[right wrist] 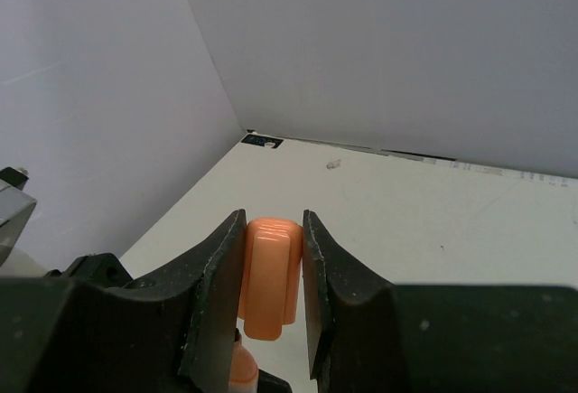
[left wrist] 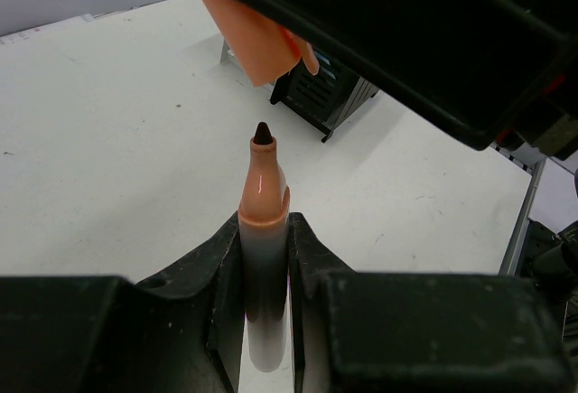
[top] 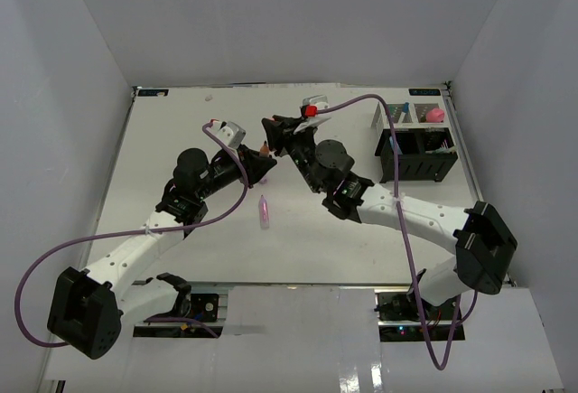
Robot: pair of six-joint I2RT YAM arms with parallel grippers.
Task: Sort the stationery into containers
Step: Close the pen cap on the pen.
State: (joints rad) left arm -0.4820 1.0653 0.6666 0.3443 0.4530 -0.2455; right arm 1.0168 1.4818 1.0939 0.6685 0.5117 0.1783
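A flat white tabletop (top: 181, 131) is enclosed by pale grey walls (top: 289, 14); a small black bracket (top: 152, 92) is fixed at its far-left corner.

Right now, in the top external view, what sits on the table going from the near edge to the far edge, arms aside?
Slim pink pen lying loose → black rectangular desk organizer → white perforated mesh compartments joined behind it, a round pink-capped item showing in them.

Built from white link shells (top: 135, 253) and black joint housings (top: 486, 247) behind each pincer. Fitted with matte black fingers (left wrist: 212, 276) on left gripper (left wrist: 264, 230) and right gripper (right wrist: 271, 266). Trailed rearward by purple cables (top: 361, 97). Marked with a red tab (top: 312, 110) just behind the right pincer.
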